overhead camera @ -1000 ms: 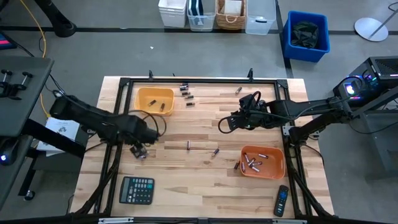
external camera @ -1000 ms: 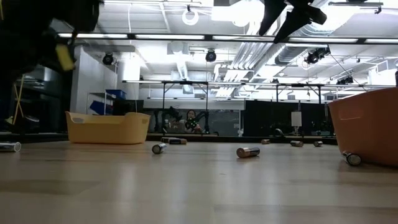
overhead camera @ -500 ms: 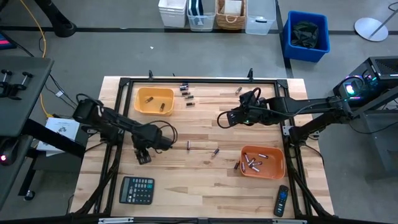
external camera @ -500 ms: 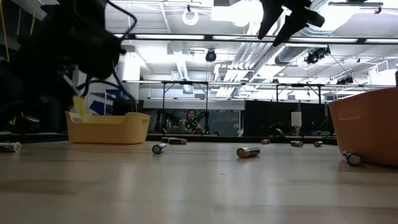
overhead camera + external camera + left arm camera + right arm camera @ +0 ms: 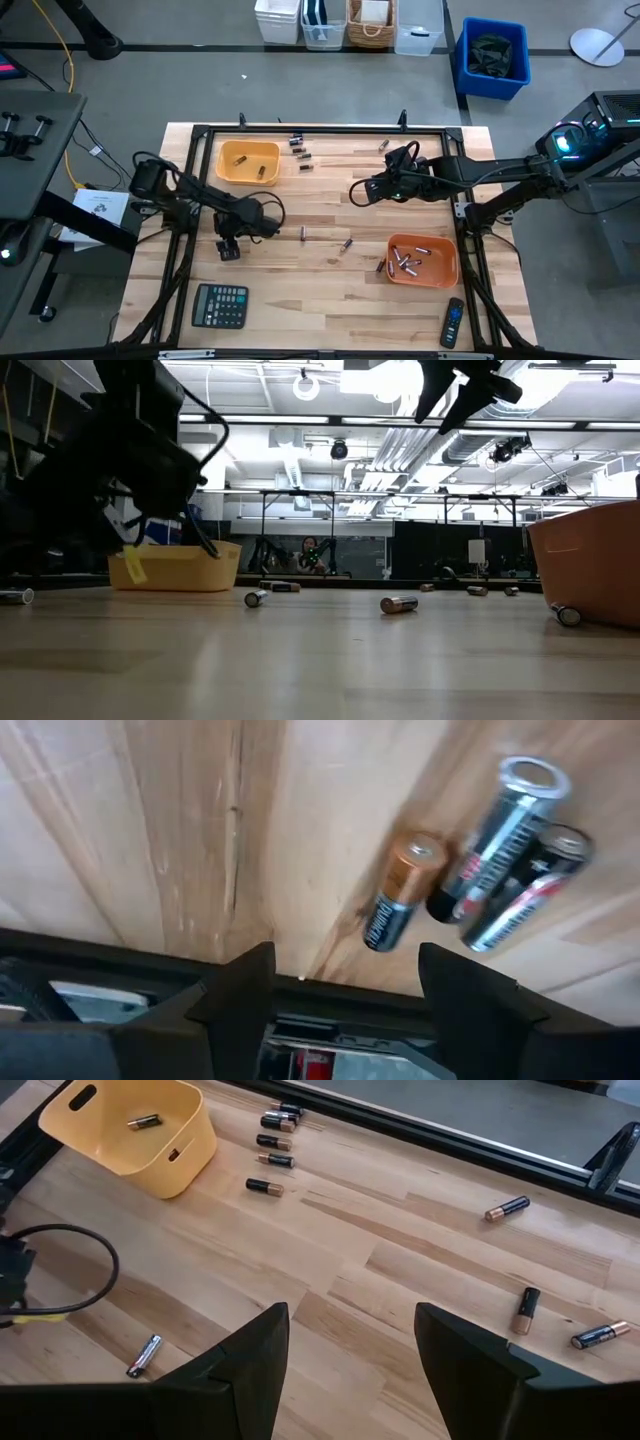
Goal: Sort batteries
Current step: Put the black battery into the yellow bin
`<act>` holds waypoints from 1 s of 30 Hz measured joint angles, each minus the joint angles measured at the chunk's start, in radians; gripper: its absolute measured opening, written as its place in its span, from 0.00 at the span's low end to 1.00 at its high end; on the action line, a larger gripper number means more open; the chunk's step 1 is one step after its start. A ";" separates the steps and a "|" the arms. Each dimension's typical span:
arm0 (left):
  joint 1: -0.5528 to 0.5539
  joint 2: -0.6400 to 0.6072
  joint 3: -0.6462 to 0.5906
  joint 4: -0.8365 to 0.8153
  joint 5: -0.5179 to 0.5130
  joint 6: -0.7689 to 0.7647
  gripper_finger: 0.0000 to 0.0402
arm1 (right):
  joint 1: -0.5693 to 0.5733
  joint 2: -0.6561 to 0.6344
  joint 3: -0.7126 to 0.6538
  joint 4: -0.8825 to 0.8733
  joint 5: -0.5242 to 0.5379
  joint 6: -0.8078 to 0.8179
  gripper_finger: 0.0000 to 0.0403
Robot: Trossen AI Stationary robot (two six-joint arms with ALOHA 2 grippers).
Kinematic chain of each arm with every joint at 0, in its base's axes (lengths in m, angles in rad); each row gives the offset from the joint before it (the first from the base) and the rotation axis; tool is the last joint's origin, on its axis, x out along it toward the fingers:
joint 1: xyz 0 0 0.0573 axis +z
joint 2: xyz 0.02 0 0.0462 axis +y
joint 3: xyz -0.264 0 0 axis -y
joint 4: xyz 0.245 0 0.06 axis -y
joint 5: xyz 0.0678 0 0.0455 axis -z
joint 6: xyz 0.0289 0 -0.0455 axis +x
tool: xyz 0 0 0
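Three batteries lie close together on the wood in the left wrist view: a copper-topped one (image 5: 395, 906), a silvery one (image 5: 500, 828) and a black-and-red one (image 5: 524, 888). My left gripper (image 5: 345, 1005) (image 5: 228, 249) hangs low over the table's left part, open. Its fingers slant down just short of the copper-topped cell and touch nothing. My right gripper (image 5: 350, 1365) (image 5: 360, 192) waits open, high above the table's middle. Two loose batteries (image 5: 303, 233) (image 5: 347, 243) lie mid-table. More batteries (image 5: 299, 150) lie at the far edge.
A yellow bin (image 5: 249, 162) with two batteries inside stands at the far left. An orange bin (image 5: 440, 268) with several batteries stands at the near right. A black calculator (image 5: 220, 305) and a remote (image 5: 453, 322) lie near the front edge. A black frame rail (image 5: 330, 129) borders the wood.
My left gripper has come down toward the table while its wrist rolled. It has stayed over the table's left part. Its fingers stay equally apart. The right arm has kept still.
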 joint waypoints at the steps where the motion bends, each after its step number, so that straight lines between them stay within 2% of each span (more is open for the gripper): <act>1: 0.003 0.009 -0.005 0.007 0.000 0.011 0.59 | 0.000 0.000 0.000 0.000 0.000 0.004 0.53; 8: 0.008 0.046 -0.043 0.061 0.009 0.027 0.59 | 0.002 0.000 0.000 0.000 0.000 0.006 0.53; 11: 0.007 0.050 -0.046 0.084 0.017 0.028 0.54 | 0.002 0.000 0.000 0.000 0.000 0.006 0.53; 14: 0.007 0.049 -0.046 0.101 0.022 0.009 0.43 | 0.002 0.000 0.000 0.000 0.000 0.006 0.53; 20: 0.007 0.046 -0.046 0.110 0.019 -0.004 0.08 | 0.002 0.000 0.000 0.000 0.002 0.006 0.53; 30: 0.008 0.003 -0.047 0.098 0.016 0.022 0.07 | 0.002 0.000 0.000 0.000 0.003 0.007 0.53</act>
